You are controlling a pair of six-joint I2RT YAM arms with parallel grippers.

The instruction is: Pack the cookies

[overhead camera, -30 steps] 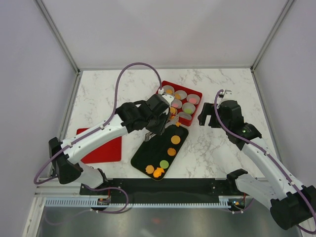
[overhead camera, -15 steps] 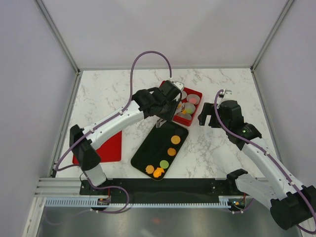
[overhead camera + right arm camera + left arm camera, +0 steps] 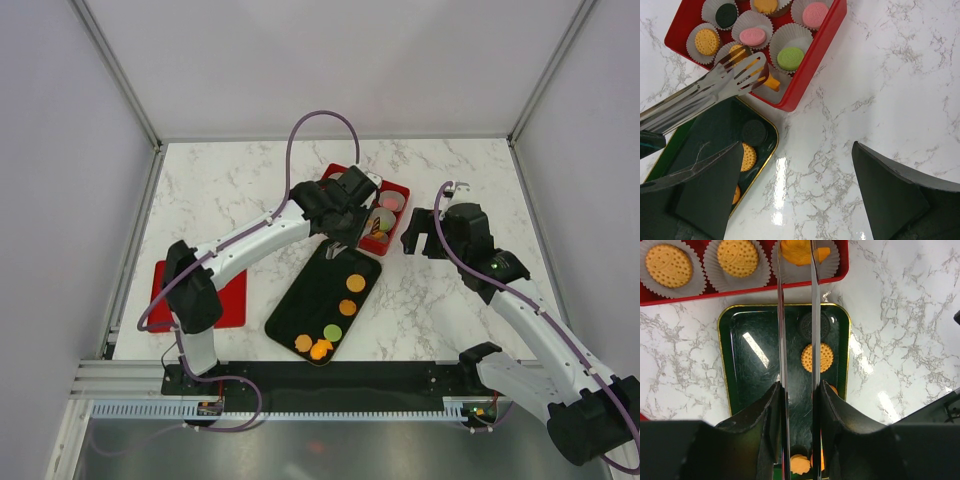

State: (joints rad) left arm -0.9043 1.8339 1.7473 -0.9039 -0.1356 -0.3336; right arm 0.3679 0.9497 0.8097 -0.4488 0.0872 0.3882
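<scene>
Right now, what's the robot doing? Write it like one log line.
left end effector: holding tongs | tongs: gripping orange cookie over red tray | right end effector: open, empty

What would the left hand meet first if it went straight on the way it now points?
Tongs in the left hand lead; their orange cookie would likely meet the paper cup in the red tray.

One orange cookie (image 3: 769, 81) is pinched at the tips of the tongs (image 3: 715, 85) gripped in the left hand (image 3: 799, 402) and is tilted on edge over a paper cup (image 3: 790, 42). Just beyond those tips, round cookies are laid flat, one to a cup: an orange one (image 3: 669, 265), a pink one (image 3: 752, 36), a green one (image 3: 790, 58) and a dark one (image 3: 726, 15). Beneath the hand, a dark cookie (image 3: 814, 326), a dotted orange cookie (image 3: 817, 357) and a scallop-edged orange cookie (image 3: 800, 464) are seen lying flat and apart.
</scene>
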